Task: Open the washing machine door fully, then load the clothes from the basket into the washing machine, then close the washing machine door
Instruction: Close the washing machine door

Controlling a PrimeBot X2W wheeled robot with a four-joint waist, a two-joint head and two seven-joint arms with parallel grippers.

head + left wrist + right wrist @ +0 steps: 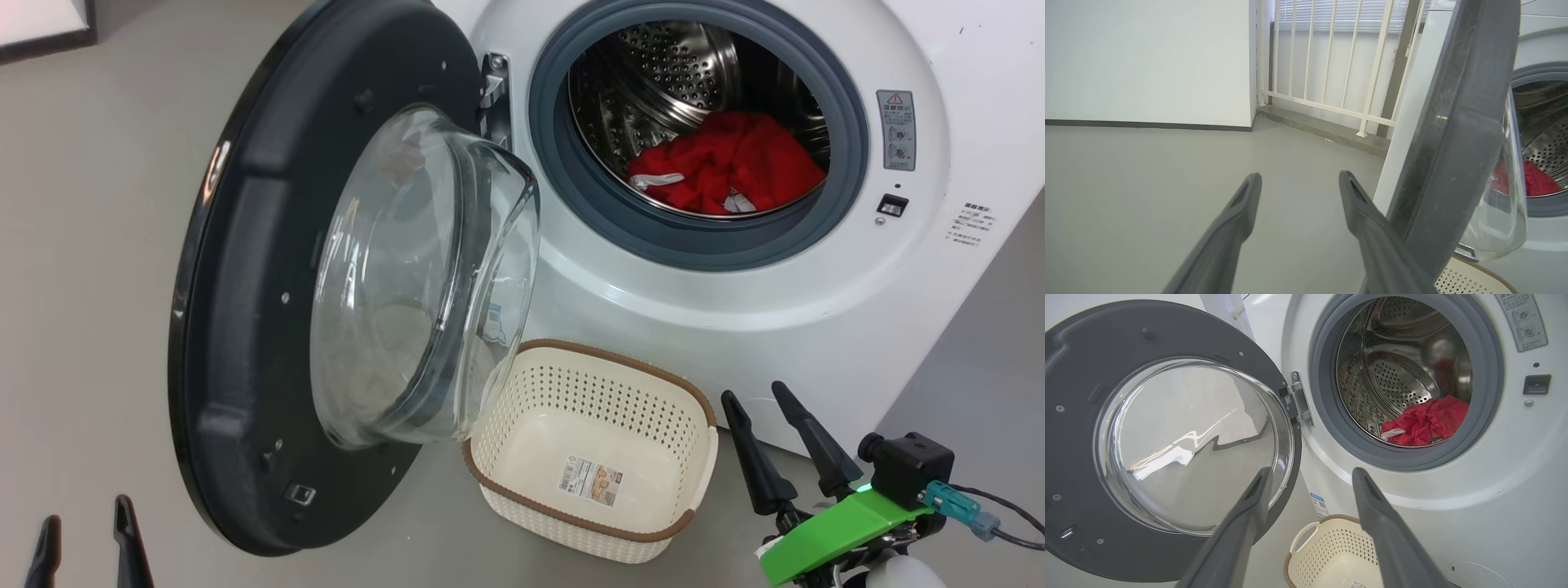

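One washing machine (816, 310) fills the upper right of the head view, and its one round black door (237, 327) stands swung wide open at the left of the frame, hung on a single metal hinge (492, 82) at top centre. The clear glass bowl (408, 278) on the door bulges toward the centre of the picture. Inside the grey seal (571, 180) is the steel drum (678, 73), and the clothes (735, 163) lie in one heap on its bottom: red cloth with two small bits of white showing at its front edge. One cream basket (522, 392) with a brown rim sits on the grey floor (82, 204) at lower centre, just in front of the machine and partly under the glass bowl. Its bare bottom carries one label (593, 482), and the right wrist view shows one white handle on its side. Two grippers are in view, each with two dark fingers. The left gripper (86, 510) sits in the lower left corner, fingers spread and holding nothing. In its wrist view one finger lies close along the door's outer edge, and whether they touch cannot be told. The right gripper (753, 390) is at the lower right beside the basket, on a green bracket (849, 523), its fingers also spread apart and empty, pointing up toward the machine's front.
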